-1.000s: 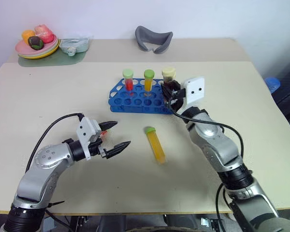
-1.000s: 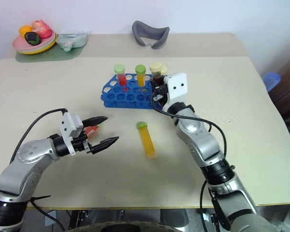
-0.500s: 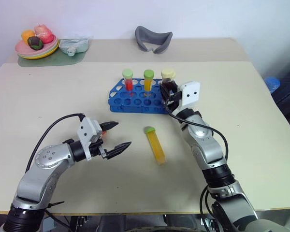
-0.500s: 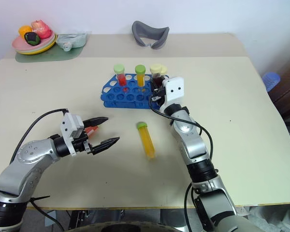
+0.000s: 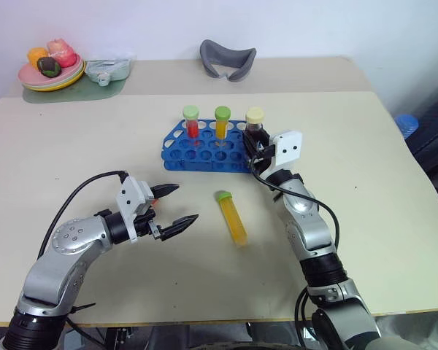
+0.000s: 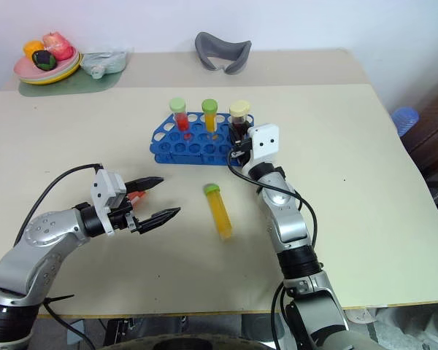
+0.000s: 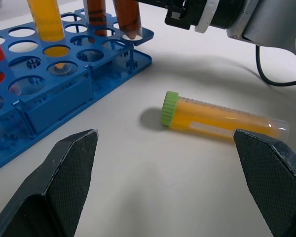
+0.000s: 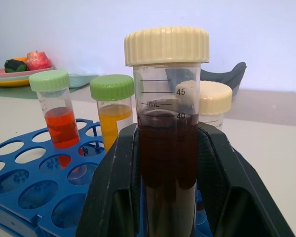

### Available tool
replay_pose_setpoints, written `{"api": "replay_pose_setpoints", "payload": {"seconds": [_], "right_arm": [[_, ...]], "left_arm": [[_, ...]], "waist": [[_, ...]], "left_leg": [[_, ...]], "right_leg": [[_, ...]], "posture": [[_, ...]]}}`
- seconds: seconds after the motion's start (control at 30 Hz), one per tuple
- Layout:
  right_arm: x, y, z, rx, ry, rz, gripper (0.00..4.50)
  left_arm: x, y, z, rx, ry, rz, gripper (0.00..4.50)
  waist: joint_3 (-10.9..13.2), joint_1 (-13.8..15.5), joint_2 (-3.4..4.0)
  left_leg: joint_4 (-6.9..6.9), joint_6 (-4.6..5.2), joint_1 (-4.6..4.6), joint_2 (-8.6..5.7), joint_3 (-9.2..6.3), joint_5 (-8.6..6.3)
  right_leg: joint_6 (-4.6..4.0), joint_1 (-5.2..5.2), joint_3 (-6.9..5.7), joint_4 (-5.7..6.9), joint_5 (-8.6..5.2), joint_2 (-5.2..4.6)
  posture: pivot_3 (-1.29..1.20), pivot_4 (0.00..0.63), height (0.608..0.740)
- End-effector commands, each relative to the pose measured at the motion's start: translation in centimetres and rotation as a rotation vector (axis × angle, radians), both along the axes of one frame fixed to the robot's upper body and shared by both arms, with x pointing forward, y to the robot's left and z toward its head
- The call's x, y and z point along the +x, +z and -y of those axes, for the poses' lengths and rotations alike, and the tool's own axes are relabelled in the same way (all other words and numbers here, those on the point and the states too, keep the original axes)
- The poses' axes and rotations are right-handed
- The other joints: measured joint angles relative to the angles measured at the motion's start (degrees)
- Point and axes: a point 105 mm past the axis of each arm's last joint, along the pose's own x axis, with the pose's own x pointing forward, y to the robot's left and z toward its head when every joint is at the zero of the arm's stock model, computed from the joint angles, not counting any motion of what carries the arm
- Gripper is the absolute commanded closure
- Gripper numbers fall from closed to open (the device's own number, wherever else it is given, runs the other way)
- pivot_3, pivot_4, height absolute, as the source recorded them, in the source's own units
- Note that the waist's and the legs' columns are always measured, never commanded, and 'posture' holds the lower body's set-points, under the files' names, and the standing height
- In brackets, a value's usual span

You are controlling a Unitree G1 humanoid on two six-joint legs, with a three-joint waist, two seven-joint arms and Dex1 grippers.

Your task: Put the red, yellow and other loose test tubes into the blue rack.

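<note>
The blue rack stands mid-table with a red tube, a yellow-orange tube and a dark brown tube upright in its back row. My right gripper is shut on another dark brown tube with a pale-yellow cap. That tube is upright, and its pointed tip sits at a corner hole on the rack's right end. A loose yellow-orange tube with a green cap lies on the table in front of the rack. My left gripper hovers open to its left, holding nothing.
A grey curved thing lies at the table's far edge. A plate of fruit on a green mat and a clear bag sit at the far left corner. A blue object stands beyond the table's right edge.
My right gripper has sunk a little with the dark brown tube, bringing its tip down to the rack's corner. The left arm has stayed still.
</note>
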Motion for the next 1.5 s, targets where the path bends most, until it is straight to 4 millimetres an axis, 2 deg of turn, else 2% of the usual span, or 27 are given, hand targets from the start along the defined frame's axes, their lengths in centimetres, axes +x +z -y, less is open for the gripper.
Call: {"api": "replay_pose_setpoints", "payload": {"seconds": [0.03, 0.13, 0.17, 0.2, 0.33, 0.43, 0.6, 0.67, 0.73, 0.83, 0.93, 1.07, 1.1, 1.2, 1.37, 1.5], "right_arm": [[-0.1, 0.6, 0.3, 0.016, -0.016, 0.033, 3.28], [0.1, 0.6, 0.3, 0.042, -0.009, 0.023, 3.28], [0.1, 0.7, 0.4, 0.049, -0.007, 0.022, 2.5], [0.1, 0.8, 0.4, 0.05, -0.006, 0.026, 2.15], [-0.2, 1.6, 0.4, 0.018, -0.008, 0.062, 0.25], [-0.8, 2.7, 1.0, 0.002, -0.001, 0.095, 0.25], [-3.0, 4.6, 2.5, -0.094, 0.07, 0.114, 0.25], [-4.5, 4.9, 3.8, -0.157, 0.152, 0.037, 0.25], [-6.8, 4.7, 4.5, -0.243, 0.28, -0.095, 0.25], [-9.0, 3.9, 4.6, -0.363, 0.38, -0.271, 0.25], [-10.5, 3.1, 3.6, -0.466, 0.444, -0.448, 0.25], [-9.3, 2.0, 1.2, -0.42, 0.441, -0.681, 0.25], [-9.0, 1.7, 0.2, -0.435, 0.437, -0.71, 0.25], [-8.2, 0.6, -1.8, -0.467, 0.43, -0.785, 0.25], [-6.8, -1.0, -2.5, -0.515, 0.337, -0.923, 0.25], [-6.8, -1.8, -3.2, -0.537, 0.313, -1.006, 0.25]], "left_arm": [[-0.1, 1.4, 0.2, -0.004, -0.015, 0.052, 0.0], [-0.1, 1.4, 0.2, -0.004, -0.015, 0.052, 0.0], [-0.1, 1.4, 0.2, -0.004, -0.015, 0.052, 0.0], [-0.1, 1.4, 0.2, -0.004, -0.015, 0.053, 0.0], [0.0, 1.4, 0.2, -0.004, -0.014, 0.053, 0.0], [-0.1, 1.4, 0.2, -0.004, -0.012, 0.052, 0.0], [-0.1, 1.3, -0.5, 0.006, 0.013, 0.052, 0.0], [0.0, 1.3, -1.4, 0.019, 0.038, 0.051, 0.0], [0.1, 1.1, -2.2, 0.037, 0.055, 0.047, 0.0], [0.4, 1.0, -2.9, 0.053, 0.067, 0.044, 0.0], [0.8, 0.8, -3.5, 0.073, 0.067, 0.041, 0.0], [1.3, 0.7, -3.8, 0.086, 0.058, 0.043, 0.0], [1.5, 0.7, -3.8, 0.087, 0.057, 0.046, 0.0], [1.6, 0.7, -3.8, 0.085, 0.057, 0.051, 0.0], [0.9, 0.3, -4.1, 0.094, 0.065, 0.042, 0.0], [0.5, 0.0, -4.2, 0.102, 0.066, 0.04, 0.0]], "waist": [[0.0, 0.0, 0.0], [0.0, 0.0, 0.0], [0.0, 0.0, 0.0], [0.0, 0.0, 0.0], [0.0, -0.1, 0.0], [0.0, -0.1, 0.01], [0.0, 0.0, 0.01], [0.0, 0.2, 0.03], [0.0, 0.3, 0.07], [0.0, 0.1, 0.13], [0.0, -0.2, 0.13], [0.0, -0.3, 0.12], [0.0, 0.6, 0.1], [0.0, 0.2, 0.1], [0.0, -0.1, 0.11], [0.0, -0.2, 0.11]], "left_leg": [[0.0, 0.0, 0.0, 0.0, 0.0, 0.0], [0.01, -0.01, 0.01, 0.0, 0.0, 0.0], [0.02, -0.01, 0.01, 0.0, 0.0, 0.0], [0.02, -0.01, 0.01, 0.0, 0.0, 0.0], [0.02, -0.01, 0.01, 0.0, 0.0, 0.0], [0.03, -0.01, 0.02, 0.0, 0.0, 0.0], [0.04, -0.01, 0.01, 0.0, 0.0, 0.0], [0.05, 0.0, 0.0, -0.01, 0.0, 0.0], [0.07, 0.01, -0.01, -0.02, -0.02, 0.0], [0.09, 0.05, 0.05, -0.01, -0.02, -0.03], [0.1, 0.08, 0.19, 0.02, -0.02, -0.04], [0.11, 0.08, 0.45, 0.03, -0.02, -0.05], [0.11, 0.08, 0.45, 0.04, -0.02, -0.05], [0.22, 0.17, -0.03, -0.04, -0.04, -0.1], [0.3, 0.18, -0.08, -0.02, -0.05, -0.1], [0.31, 0.18, -0.08, 0.0, -0.06, -0.1]], "right_leg": [[0.0, 0.0, 0.0, 0.0, 0.0, 0.0], [0.0, 0.0, 0.0, 0.03, 0.0, 0.0], [0.0, 0.0, 0.0, 0.03, 0.0, 0.0], [0.0, 0.0, 0.01, 0.03, 0.0, 0.0], [0.0, 0.0, 0.01, 0.05, 0.0, 0.0], [0.0, 0.0, 0.01, 0.07, 0.0, 0.0], [0.0, 0.01, 0.01, 0.07, 0.0, -0.01], [0.0, 0.01, 0.01, 0.06, 0.0, -0.02], [0.0, 0.05, 0.0, 0.02, 0.0, -0.04], [0.0, 0.11, 0.01, 0.01, -0.01, 0.0], [-0.01, 0.23, 0.04, 0.02, -0.01, 0.07], [-0.02, 0.45, 0.1, 0.04, 0.0, 0.12], [-0.02, 0.45, 0.1, 0.04, -0.01, 0.12], [0.01, 0.17, -0.02, -0.14, -0.01, -0.03], [0.01, 0.11, -0.04, -0.06, -0.01, -0.05], [0.01, 0.06, -0.03, 0.05, -0.01, 0.01]], "posture": [[0.0, 0.15, 0.74], [0.0, 0.15, 0.74], [0.0, 0.15, 0.74], [0.0, 0.15, 0.74], [0.0, 0.15, 0.74], [0.0, 0.15, 0.74], [0.0, 0.15, 0.74], [0.0, 0.15, 0.74], [0.0, 0.15, 0.74], [0.0, 0.15, 0.74], [0.0, 0.15, 0.74], [0.0, 0.15, 0.74], [0.0, 0.15, 0.74], [0.0, 0.15, 0.74], [0.0, 0.15, 0.74], [0.0, 0.15, 0.74]]}}
